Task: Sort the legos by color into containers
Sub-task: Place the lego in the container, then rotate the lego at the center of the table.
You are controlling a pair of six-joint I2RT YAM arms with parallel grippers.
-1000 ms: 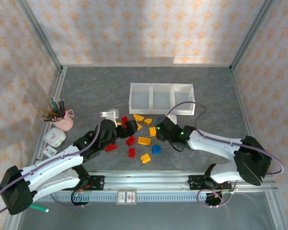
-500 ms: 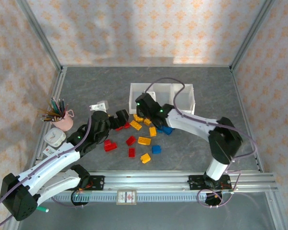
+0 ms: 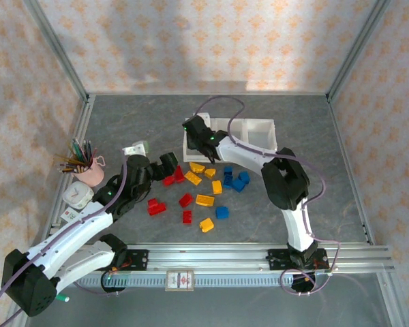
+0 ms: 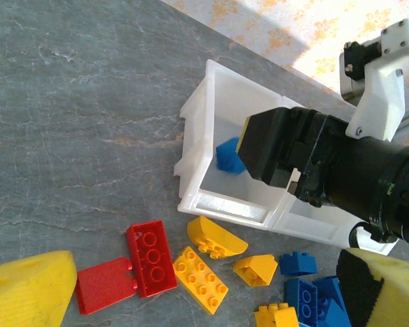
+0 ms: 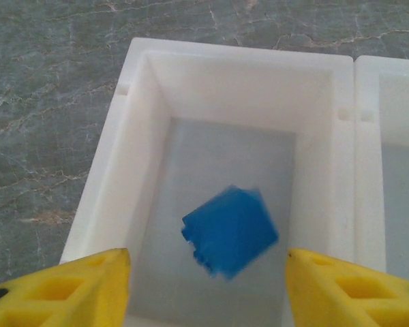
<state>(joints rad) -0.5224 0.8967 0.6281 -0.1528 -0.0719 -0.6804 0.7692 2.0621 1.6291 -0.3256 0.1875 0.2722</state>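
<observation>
The legos lie scattered on the grey table in front of the containers [image 3: 259, 123]: red ones [image 3: 153, 206], yellow ones [image 3: 204, 200] and blue ones [image 3: 235, 179]. My right gripper [image 3: 199, 138] hangs open over the left bin [image 5: 238, 56]. A blue brick [image 5: 230, 231], blurred, is loose inside the bin below the gripper [image 5: 218, 293]; it appears from the left wrist too [image 4: 228, 156]. My left gripper [image 3: 170, 166] stands open high over the pile's left end. In the left wrist view two red bricks [image 4: 150, 258] and a yellow plate [image 4: 201, 279] lie between its fingers [image 4: 31, 286].
A pink cup of pencils [image 3: 88, 170] and a small white object [image 3: 77, 197] sit at the left. The right arm's cable [image 3: 218, 102] loops above the bins. Aluminium frame rails [image 3: 259, 255] and patterned walls ring the table.
My right gripper swung from the pile up over the left bin and let go of a blue brick, now in that bin. The left gripper drew back leftward to the red bricks.
</observation>
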